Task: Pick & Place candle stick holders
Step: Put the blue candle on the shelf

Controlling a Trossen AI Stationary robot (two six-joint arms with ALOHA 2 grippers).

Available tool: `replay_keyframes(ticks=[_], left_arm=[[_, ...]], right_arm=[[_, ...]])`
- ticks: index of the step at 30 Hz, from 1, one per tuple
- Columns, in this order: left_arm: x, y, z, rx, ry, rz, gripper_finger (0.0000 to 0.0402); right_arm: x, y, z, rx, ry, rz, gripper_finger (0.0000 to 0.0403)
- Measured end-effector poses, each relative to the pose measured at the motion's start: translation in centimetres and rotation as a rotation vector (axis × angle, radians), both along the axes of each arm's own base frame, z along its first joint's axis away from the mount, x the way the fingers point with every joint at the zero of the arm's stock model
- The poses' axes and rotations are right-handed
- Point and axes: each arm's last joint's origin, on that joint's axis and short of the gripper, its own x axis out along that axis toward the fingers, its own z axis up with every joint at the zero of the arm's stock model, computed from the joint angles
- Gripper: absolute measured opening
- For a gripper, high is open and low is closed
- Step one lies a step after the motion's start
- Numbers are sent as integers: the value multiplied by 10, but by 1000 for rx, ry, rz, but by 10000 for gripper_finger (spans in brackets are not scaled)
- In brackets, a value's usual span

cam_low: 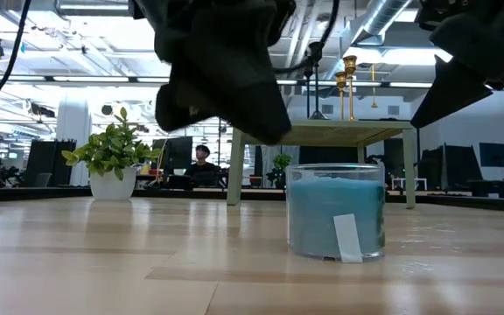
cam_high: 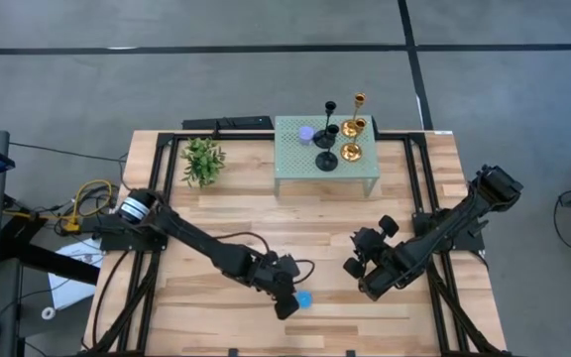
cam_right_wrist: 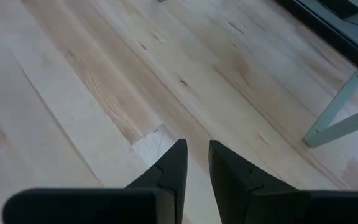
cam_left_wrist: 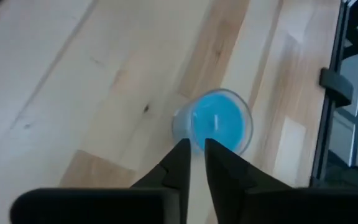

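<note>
The left gripper (cam_high: 287, 302) is hanging low over the near part of the wooden table (cam_high: 226, 218), its two fingers (cam_left_wrist: 180, 163) standing almost together with only a thin slit between them and nothing held. Just past the fingertips a small glass jar of blue candle (cam_left_wrist: 219, 121) is sitting on the boards, with its rim just beyond the tips in the left wrist view; whether they touch I cannot tell. In the low view the jar (cam_low: 335, 212) is resting flat on the table with a white label on its side.

The right gripper (cam_high: 357, 270) is hovering off to the jar's right, well apart from it, its fingers (cam_right_wrist: 174, 163) held a narrow gap apart over bare wood, gripping nothing.

The candle stick holders (cam_high: 340, 129) are standing far beyond both grippers, on the small green stand (cam_high: 295, 164) at the back of the table: two black ones and two gold ones clustered on its right half, upright. A small purple round piece (cam_high: 306, 133) is lying beside them on the stand. A potted plant (cam_high: 203, 161) is sitting to the stand's left.
</note>
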Motion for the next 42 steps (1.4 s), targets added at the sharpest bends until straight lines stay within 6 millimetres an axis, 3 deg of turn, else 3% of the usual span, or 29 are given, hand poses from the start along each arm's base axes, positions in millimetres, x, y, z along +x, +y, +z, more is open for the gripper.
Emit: replay_keyframes(ticks=[5, 13, 20, 33, 42], left_arm=[[-2, 5, 13, 15, -51, 10, 83], [6, 0, -10, 32, 6, 0, 152], [7, -1, -11, 14, -1, -7, 187], [17, -7, -26, -32, -11, -47, 154], [17, -7, -25, -28, -22, -44, 95]], right_arm=[[0, 0, 0, 0, 1, 1, 58], [0, 0, 0, -1, 2, 2, 58], [0, 0, 0, 0, 2, 2, 58], [0, 0, 0, 0, 2, 2, 58], [0, 0, 0, 0, 3, 2, 58]])
